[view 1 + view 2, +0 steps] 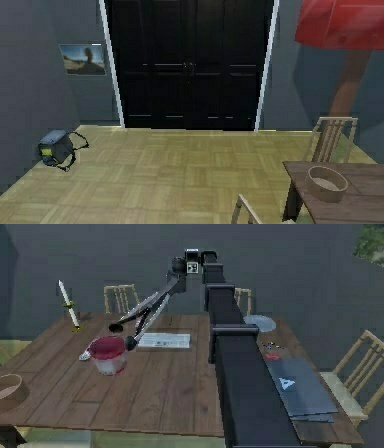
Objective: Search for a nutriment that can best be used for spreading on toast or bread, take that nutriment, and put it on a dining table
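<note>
Black double doors (190,65) close off the room ahead, so the work is at the wooden dining table alongside. The arm (245,374) lies out across its middle to the far edge, probably to bring the claw (126,332) down toward the end at the arm side view's left. A grey laptop (297,386) sits by the near corner at the view's right, just beside the arm. Chairs (120,296) stand behind the far edge. A paper (163,341) lies flat mid-table, near the fingers, and a pale plate (260,323) sits by the far edge beyond the arm. The red-topped pot (108,355), likely the spread, stands upright on the table just nearer than the claw's tips, so the placing looks all but done. The fingers are apart, and the claw holds nothing. A thin upright stick (68,304) at the far corner could be knocked if the claw swung that way.
</note>
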### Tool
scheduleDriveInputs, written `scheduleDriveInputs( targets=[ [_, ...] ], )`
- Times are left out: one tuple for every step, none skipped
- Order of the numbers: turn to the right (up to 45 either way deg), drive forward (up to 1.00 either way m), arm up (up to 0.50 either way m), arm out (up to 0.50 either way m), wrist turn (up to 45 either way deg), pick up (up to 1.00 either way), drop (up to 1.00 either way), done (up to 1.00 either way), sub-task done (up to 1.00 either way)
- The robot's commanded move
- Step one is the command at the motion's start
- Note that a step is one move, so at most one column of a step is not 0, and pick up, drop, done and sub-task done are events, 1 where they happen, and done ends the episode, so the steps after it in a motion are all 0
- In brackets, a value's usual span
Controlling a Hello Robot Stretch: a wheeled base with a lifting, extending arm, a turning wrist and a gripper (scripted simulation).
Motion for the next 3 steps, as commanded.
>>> scheduleDriveInputs(
  targets=[
    [0.0, 0.00, 0.00, 0.00, 45.0, 0.00, 0.00, 0.00, 0.00],
    [0.0, 0.00, 0.00, 0.00, 45.0, 0.00, 0.00, 0.00, 0.00],
    [0.0, 0.00, 0.00, 0.00, 18.0, 0.00, 0.00, 0.00, 0.00]
  ],
)
